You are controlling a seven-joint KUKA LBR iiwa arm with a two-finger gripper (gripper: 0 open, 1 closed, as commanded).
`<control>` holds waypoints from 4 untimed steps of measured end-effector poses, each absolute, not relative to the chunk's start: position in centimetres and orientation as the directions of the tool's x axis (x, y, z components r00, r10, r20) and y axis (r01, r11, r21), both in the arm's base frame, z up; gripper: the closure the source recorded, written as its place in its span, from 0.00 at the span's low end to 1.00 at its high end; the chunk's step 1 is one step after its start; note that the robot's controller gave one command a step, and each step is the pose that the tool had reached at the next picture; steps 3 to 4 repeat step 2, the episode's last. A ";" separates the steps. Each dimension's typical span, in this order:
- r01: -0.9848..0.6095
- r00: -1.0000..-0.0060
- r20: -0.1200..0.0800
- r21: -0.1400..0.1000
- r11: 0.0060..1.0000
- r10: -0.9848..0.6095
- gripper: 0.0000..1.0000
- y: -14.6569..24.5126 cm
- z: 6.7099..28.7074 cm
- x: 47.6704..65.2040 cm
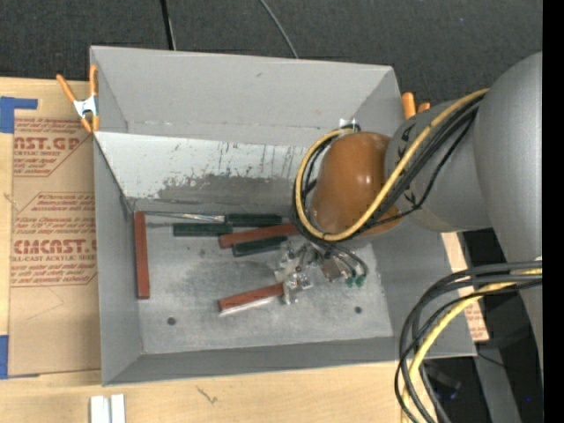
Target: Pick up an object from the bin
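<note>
In the grey bin [115, 236], dark green and brown sticks [238, 233] lie heaped just beyond my tool [295, 282], which is down at the right end of a reddish-brown stick [249, 301] stretching away to its left, though I cannot tell how far it is open.

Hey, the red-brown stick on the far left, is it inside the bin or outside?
Inside. The red-brown stick lies flat on the floor of the bin, along the foot of its left wall.

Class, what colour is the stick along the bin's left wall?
The stick is reddish brown, camera view.
</note>
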State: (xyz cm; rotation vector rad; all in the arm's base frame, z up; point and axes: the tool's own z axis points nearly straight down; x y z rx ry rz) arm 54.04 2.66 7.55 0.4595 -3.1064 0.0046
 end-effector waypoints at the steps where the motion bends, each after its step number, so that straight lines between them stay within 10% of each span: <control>1: -0.290 -0.957 0.002 -0.003 0.957 -0.290 1.00 2.7 7.6 54.1; 2: -0.303 -0.953 -0.008 -0.003 0.953 -0.303 1.00 0.0 24.4 51.0; 4: -0.303 -0.953 -0.008 -0.003 0.953 -0.303 1.00 0.0 24.4 51.0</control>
